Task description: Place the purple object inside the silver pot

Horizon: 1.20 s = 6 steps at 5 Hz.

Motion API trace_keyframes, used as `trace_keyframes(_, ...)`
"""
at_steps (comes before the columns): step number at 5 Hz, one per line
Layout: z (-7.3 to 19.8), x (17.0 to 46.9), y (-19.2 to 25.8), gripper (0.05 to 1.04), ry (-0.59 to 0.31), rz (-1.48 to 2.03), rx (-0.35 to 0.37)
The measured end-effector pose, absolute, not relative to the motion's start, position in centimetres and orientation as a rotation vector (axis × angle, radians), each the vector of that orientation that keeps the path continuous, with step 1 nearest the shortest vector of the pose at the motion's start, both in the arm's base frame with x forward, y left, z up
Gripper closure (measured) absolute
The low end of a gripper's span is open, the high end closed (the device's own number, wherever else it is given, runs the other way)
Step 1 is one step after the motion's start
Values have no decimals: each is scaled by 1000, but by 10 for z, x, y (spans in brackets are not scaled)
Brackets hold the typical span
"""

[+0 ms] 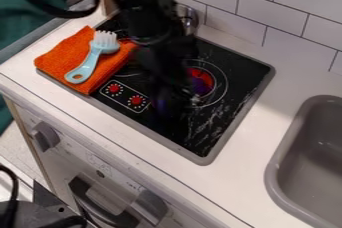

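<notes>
The black gripper [175, 97] hangs low over the middle of the stove, close to the red burner mark. Dark purple [200, 88] shows against that mark, just right of the gripper; whether this is the purple object or part of the burner print I cannot tell. A fainter purple-blue tint lies at the gripper's lower left, dark and hard to make out. At the back edge of the stove, a shiny silver pot [190, 18] is partly hidden behind the arm.
An orange cloth [63, 62] lies over the stove's left corner with a light blue brush [90, 61] on it. The black stovetop [230, 97] has a raised grey rim. A grey sink [284, 159] is at right, and a tiled wall [267, 9] stands behind.
</notes>
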<state>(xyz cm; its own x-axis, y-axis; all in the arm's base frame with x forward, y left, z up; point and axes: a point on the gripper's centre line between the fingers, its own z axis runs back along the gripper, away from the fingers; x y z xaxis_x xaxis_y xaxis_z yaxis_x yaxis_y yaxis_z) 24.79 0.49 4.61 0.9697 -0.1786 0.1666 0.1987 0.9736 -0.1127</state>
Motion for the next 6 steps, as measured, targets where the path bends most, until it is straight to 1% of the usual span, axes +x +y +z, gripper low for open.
trace_keyframes(1, 60, 267, -13, 759, -137, -150, -41)
trace_keyframes(2, 66, 297, -32, 759, -101, -167, 81)
trace_keyframes(3, 69, 335, -39, 759, -93, -161, 153)
trace_keyframes(4, 74, 368, -19, 759, -132, -84, 154)
trace_keyframes(5, 80, 386, 35, 759, -118, 42, 154)
trace_keyframes(6, 90, 389, 81, 759, -116, 131, 149)
